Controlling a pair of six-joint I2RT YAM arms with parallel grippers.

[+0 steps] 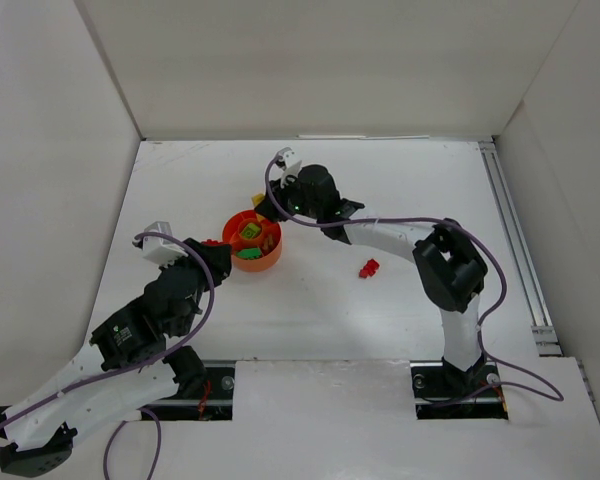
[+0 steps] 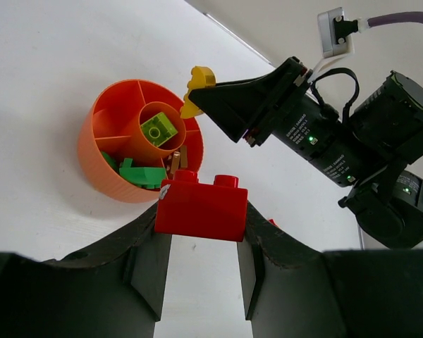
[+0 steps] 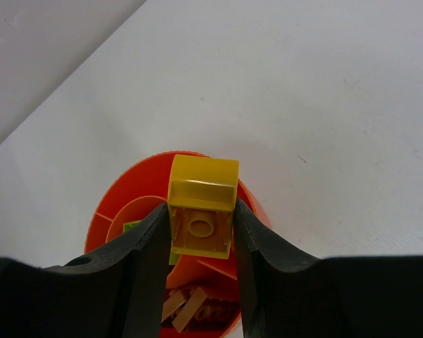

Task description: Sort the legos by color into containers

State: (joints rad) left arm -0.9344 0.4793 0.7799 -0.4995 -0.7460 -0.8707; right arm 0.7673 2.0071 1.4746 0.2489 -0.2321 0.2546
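Note:
The orange-red bowl [image 1: 270, 262] stands mid-table, divided into compartments. My left gripper [image 1: 218, 248] sits at its left side, shut on a red lego [image 2: 201, 208] held just beside the bowl's [image 2: 99, 165] rim. My right gripper [image 1: 265, 207] hovers over the bowl's far edge, shut on a yellow lego [image 3: 202, 204] above the bowl [image 3: 138, 180]. A lime lego [image 2: 158, 130] lies in the centre cup, green legos [image 2: 144, 172] in a near compartment, and brown legos [image 3: 187, 306] in another. One more red lego [image 1: 368, 268] lies loose on the table to the bowl's right.
White walls close in the table on the left, back and right. A metal rail [image 1: 515, 240] runs along the right edge. The right arm's elbow [image 1: 450, 265] stands right of the loose red lego.

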